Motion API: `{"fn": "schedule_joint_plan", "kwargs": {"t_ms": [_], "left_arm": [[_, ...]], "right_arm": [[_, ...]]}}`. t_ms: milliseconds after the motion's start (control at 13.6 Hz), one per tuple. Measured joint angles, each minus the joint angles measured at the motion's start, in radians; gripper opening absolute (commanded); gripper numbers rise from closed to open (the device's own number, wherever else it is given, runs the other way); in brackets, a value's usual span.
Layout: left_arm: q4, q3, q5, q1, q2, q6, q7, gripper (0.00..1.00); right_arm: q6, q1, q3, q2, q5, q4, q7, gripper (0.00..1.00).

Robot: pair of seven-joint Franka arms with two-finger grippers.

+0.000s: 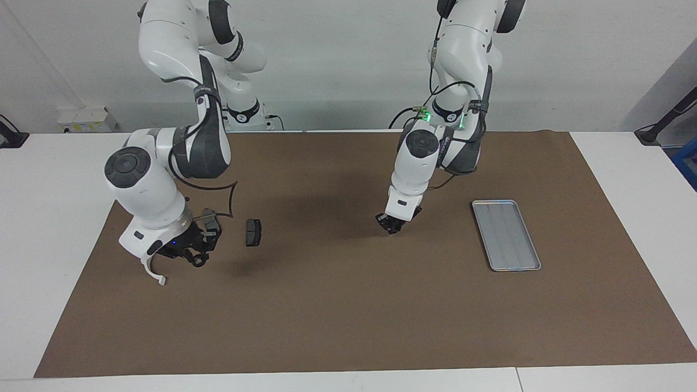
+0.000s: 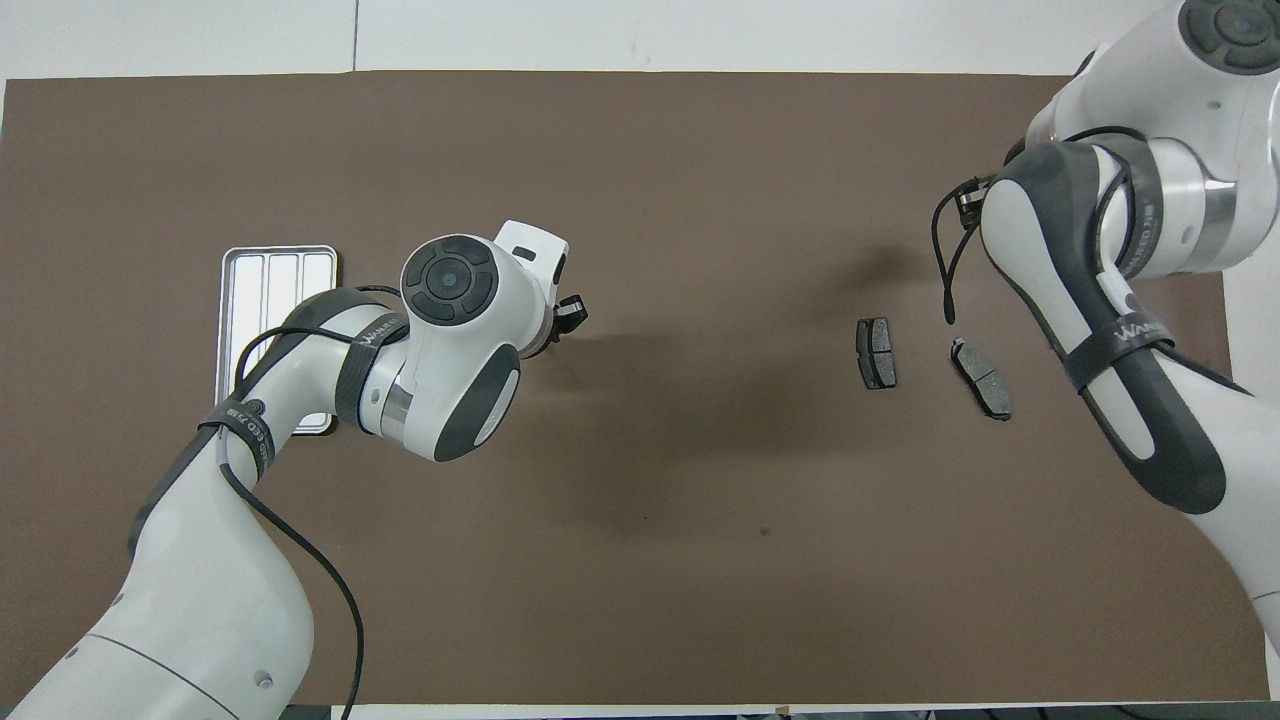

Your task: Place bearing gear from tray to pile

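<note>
**Right tool** (image 1: 195, 255): low over the pile (image 1: 163, 261), toward the right arm's end of the bench (image 1: 54, 190). It hangs just beside the white half-ring (image 1: 154, 274), which its wrist partly hides. It is closed, most likely on something.

**Bearing gear:** not distinguishable from the dark tool tip. None is seen in the tray (image 1: 506, 235), so it is judged, not confirmed, to be carried at that tip.

**Pile:** one dark plate (image 1: 253, 232) lies clear beside the tool. The second plate (image 2: 982, 377) shows only from overhead.

**Left tool** (image 1: 393, 224): closed, most likely on something, waiting low over the brown mat (image 1: 348, 305) between tray and pile.

**Recommendation for the step in hand, the set-down:**
- Lower straight onto bare mat between the half-ring and the plates.
- Release only at contact, since a round part may roll.
- Avoid nudging the half-ring with the wrist.
- Lift vertically afterwards.
</note>
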Motion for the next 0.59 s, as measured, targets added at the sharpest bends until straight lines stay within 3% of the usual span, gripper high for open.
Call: {"fn": "schedule_joint_plan", "kwargs": {"t_ms": [220,588], "left_arm": [[-0.003,0.002,0.000,0.000,0.008,0.018,0.000,0.09],[-0.017,0.002,0.000,0.000,0.024,0.063,0.000,0.14]], "right_arm": [[0.134,-0.007,0.000,-0.010,-0.008,-0.119,0.001,0.00],[0.249,-0.037,-0.002,0.002,-0.008,-0.194,-0.001,0.00]]}}
